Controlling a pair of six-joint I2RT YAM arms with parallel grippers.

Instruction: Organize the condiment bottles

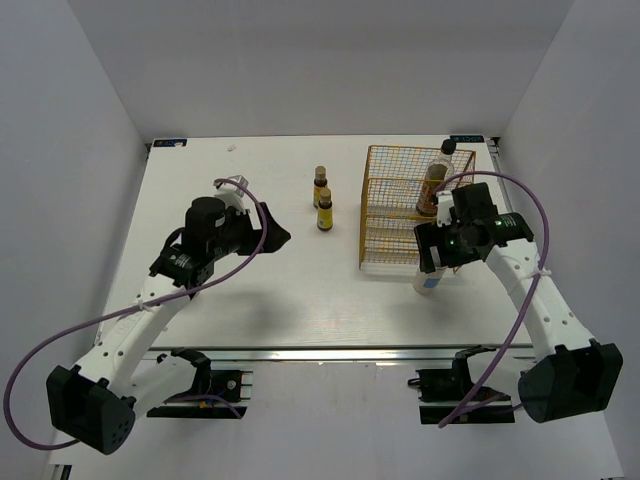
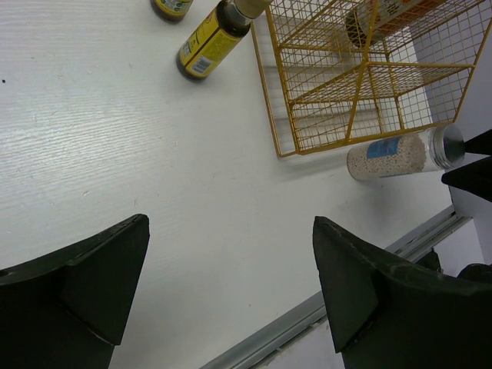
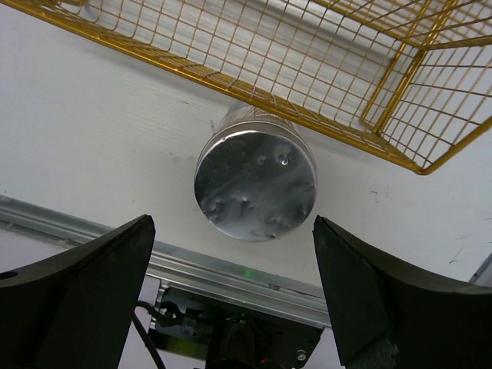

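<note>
A white blue-labelled cylinder (image 1: 429,279) with a silver cap (image 3: 255,183) stands upright on the table against the near side of the yellow wire basket (image 1: 372,215). My right gripper (image 1: 437,262) hangs open right above it, jaws on either side of the cap (image 3: 232,228). The cylinder also shows in the left wrist view (image 2: 392,156). The dark-sauce bottle (image 1: 436,180) with a red label stands inside the basket. Two tiny brown yellow-labelled bottles (image 1: 320,186) (image 1: 325,211) stand left of the basket. My left gripper (image 1: 272,238) is open and empty over bare table (image 2: 231,223). A second white cylinder is not in view.
The basket (image 2: 286,115) stands at the right back of the white table (image 1: 250,300). The metal rail of the table's near edge (image 3: 100,231) runs just below the cylinder. White walls close in the back and both sides.
</note>
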